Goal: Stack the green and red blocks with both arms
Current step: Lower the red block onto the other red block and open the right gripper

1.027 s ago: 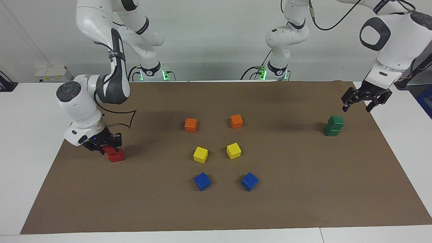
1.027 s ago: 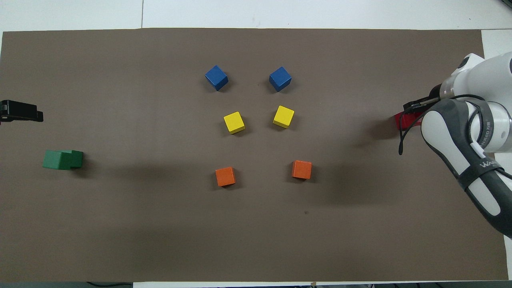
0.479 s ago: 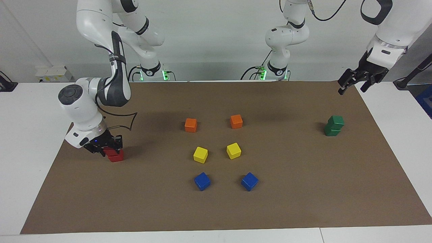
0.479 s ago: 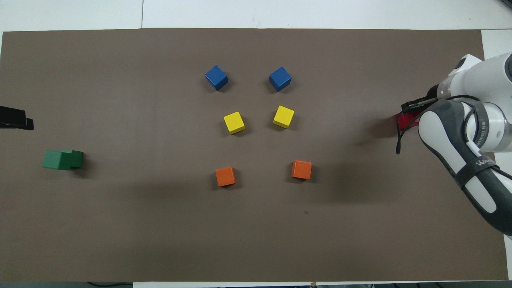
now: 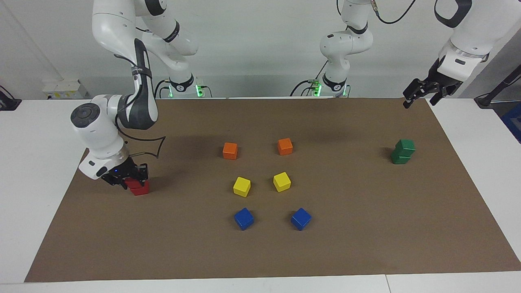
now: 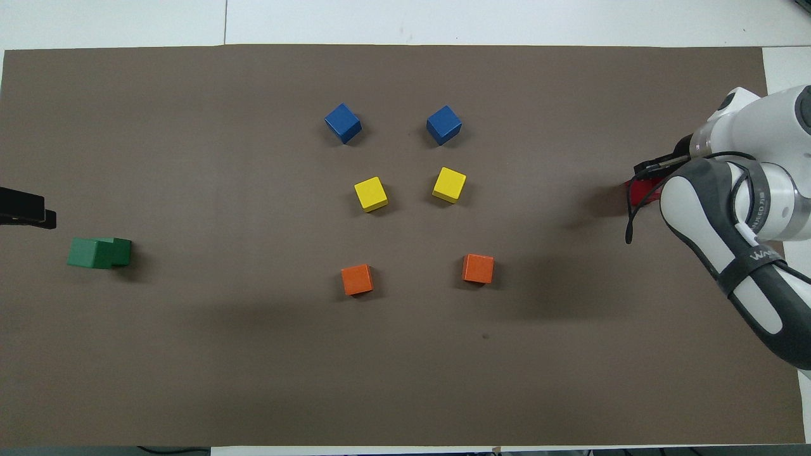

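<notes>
High facing and overhead views share the brown mat (image 5: 366, 228).

Bright, even light from above; soft arm shadows blur across the brown mat (image 5: 366, 228); focus sharp.

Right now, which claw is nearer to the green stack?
The left claw, raised in the air over the mat's edge at the green stack's end of the table. The right claw is down at the red stack, at the table's right-arm end.
</notes>
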`<state>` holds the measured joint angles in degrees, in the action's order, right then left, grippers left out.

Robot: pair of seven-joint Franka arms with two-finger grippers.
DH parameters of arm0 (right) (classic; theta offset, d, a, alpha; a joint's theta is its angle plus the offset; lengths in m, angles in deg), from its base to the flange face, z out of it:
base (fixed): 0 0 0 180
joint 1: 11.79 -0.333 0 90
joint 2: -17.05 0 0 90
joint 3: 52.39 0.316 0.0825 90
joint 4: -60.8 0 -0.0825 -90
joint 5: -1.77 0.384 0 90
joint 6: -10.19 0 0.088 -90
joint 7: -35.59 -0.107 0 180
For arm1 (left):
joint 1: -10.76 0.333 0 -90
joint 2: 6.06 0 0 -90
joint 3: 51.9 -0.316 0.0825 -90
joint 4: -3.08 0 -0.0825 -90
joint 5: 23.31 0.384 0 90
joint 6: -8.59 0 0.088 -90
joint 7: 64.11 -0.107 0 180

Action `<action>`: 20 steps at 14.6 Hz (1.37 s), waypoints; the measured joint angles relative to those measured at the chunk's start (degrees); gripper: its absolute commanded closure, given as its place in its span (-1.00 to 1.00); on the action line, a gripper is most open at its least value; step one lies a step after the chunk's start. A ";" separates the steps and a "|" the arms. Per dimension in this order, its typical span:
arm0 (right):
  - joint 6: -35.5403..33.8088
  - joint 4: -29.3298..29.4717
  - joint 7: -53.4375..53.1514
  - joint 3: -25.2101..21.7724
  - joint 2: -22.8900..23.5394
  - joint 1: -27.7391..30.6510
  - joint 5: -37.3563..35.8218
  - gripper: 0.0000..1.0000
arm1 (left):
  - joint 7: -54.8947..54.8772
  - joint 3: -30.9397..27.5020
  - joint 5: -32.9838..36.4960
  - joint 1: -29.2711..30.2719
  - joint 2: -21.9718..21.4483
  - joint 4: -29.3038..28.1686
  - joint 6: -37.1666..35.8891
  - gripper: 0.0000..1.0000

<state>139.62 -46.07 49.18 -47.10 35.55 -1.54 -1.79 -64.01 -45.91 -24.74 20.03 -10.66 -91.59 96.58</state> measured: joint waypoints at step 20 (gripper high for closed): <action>-5.02 2.01 -0.30 0.22 -1.59 -0.44 0.09 -1.00 | 0.13 -3.50 0.00 -4.49 0.22 0.32 -0.19 -1.00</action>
<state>134.59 -44.06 48.89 -46.87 33.95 -1.98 -1.71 -63.89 -49.41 -24.74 15.54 -10.44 -91.27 96.40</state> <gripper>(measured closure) 0.000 0.000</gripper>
